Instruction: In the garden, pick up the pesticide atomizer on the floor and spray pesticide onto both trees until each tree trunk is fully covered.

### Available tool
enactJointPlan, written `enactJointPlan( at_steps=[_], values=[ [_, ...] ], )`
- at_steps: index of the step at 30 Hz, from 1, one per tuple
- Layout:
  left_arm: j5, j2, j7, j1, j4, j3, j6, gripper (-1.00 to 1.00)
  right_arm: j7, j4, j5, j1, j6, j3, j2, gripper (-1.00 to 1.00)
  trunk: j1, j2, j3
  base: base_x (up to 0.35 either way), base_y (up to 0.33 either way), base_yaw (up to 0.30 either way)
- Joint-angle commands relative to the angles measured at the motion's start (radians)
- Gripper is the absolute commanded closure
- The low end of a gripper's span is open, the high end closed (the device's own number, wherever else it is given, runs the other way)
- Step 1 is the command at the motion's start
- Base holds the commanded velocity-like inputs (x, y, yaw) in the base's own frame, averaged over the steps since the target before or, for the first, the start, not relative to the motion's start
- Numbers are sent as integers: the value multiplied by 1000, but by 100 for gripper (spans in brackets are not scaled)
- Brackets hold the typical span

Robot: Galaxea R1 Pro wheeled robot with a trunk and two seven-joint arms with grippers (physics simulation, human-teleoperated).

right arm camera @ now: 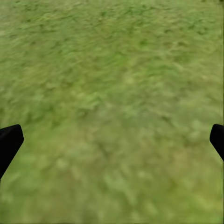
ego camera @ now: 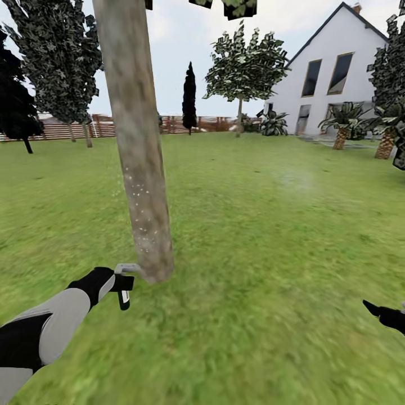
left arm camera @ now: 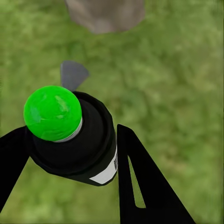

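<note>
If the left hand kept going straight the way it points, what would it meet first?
Probably the tree trunk: the left hand, shut on the atomizer, points at its base, with only grass between. Depth is unclear.

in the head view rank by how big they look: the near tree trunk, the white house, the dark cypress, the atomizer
1. Thick grey-brown bark tree trunk, though nearness inflates it.
2. White gabled house.
3. Narrow dark cypress by the fence.
4. Small black atomizer held in the left gripper.

Tree trunk [ego camera: 135,140] — crown cut off — right hand [ego camera: 388,316] half out.
</note>
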Motion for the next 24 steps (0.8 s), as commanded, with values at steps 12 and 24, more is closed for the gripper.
enactJointPlan(
  at_steps=[12, 24],
  values=[
    [0, -22, 0, 0, 0, 0, 0, 100, -2, 0, 0, 0, 0, 0, 0, -100, 0, 0, 0, 165, -314, 271],
    [0, -22, 0, 0, 0, 0, 0, 100, -2, 0, 0, 0, 0, -2, 0, -100, 0, 0, 0, 165, -314, 177]
  ],
)
